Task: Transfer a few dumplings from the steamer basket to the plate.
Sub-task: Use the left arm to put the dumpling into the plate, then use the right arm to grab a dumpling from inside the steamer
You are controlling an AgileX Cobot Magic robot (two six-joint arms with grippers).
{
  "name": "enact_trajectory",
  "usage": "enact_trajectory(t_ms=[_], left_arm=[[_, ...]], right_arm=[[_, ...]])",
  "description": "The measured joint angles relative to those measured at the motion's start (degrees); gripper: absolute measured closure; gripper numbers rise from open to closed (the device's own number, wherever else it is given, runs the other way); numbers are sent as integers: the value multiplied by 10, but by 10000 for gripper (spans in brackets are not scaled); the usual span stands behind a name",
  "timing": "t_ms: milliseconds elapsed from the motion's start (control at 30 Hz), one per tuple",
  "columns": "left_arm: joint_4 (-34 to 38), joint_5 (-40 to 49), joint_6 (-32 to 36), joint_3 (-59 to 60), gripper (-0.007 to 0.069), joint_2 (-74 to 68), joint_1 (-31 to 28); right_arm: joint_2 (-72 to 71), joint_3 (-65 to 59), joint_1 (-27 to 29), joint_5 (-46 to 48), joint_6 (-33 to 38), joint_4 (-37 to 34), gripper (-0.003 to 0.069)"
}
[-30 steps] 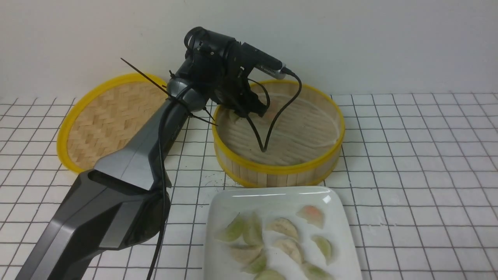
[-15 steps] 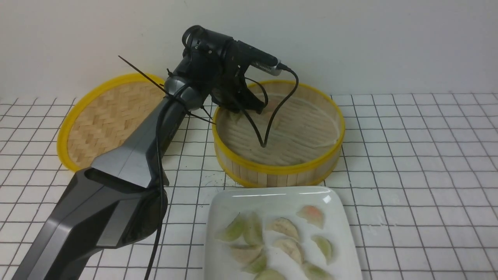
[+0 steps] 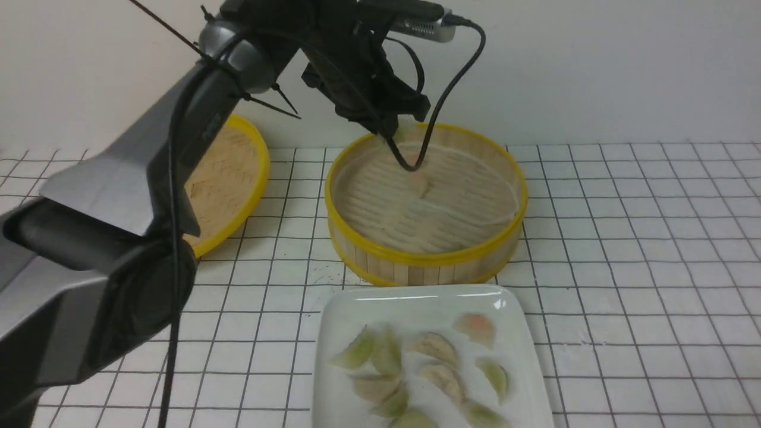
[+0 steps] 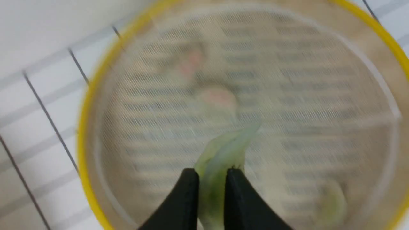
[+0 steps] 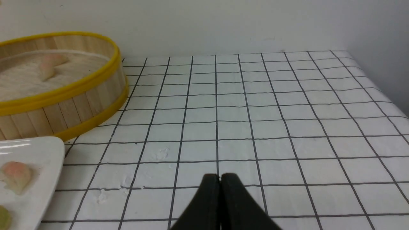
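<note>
Entry 1, left gripper (image 4: 211,175): its black fingers (image 4: 188,198) are pinching narrowly on one green dumpling (image 4: 223,150), which is sticking out past the tips. In the front view you are seeing this gripper (image 3: 386,122) hanging in the upper middle of the frame, above the far rim of the steamer basket (image 3: 425,258) and not touching it.

Entry 2, right gripper (image 5: 220,179): its fingers are pressing together with nothing between them, over bare tablecloth (image 5: 287,127). It is not showing in the front view.

Entry 3, room: the basket is sitting at frame centre, and the plate (image 3: 416,294) is lying just below it, with only a narrow strip of cloth between their edges. The whole right side of the frame is showing open cloth. At middle left the woven lid (image 3: 238,178) is lying near the basket, half hidden behind the left arm (image 3: 137,178).

Entry 4, counts: one basket, one plate, one lid. You are looking at ten dumplings (image 3: 443,380) on the plate, the lowest ones cut by the bottom edge. Inside the basket one beige dumpling (image 3: 419,181) is showing clearly. The left wrist view is too blurred for a firm count of the rest.
</note>
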State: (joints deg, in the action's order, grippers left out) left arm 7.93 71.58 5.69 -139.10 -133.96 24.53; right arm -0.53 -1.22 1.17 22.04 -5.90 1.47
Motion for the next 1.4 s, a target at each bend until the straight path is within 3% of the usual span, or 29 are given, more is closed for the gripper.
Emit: enact_trajectory(t_ms=[200, 333, 533, 700, 800, 933, 1167, 1400], left_arm=[[26, -1, 5, 292, 551, 155, 42], [45, -1, 17, 388, 551, 182, 80], [51, -11, 30, 420, 547, 147, 119], [43, -15, 13, 420, 464, 136, 119], [37, -18, -10, 403, 324, 135, 120], [3, -55, -68, 332, 205, 130, 117], [-50, -97, -131, 135, 186, 41, 70], [-56, -123, -86, -40, 186, -109, 32]], right_arm=[[0, 0, 0, 0, 0, 0, 675], [0, 0, 0, 0, 0, 0, 675], [0, 0, 0, 0, 0, 0, 675], [0, 0, 0, 0, 0, 0, 675], [0, 0, 0, 0, 0, 0, 675], [0, 0, 0, 0, 0, 0, 675], [0, 0, 0, 0, 0, 0, 675], [0, 0, 0, 0, 0, 0, 675]])
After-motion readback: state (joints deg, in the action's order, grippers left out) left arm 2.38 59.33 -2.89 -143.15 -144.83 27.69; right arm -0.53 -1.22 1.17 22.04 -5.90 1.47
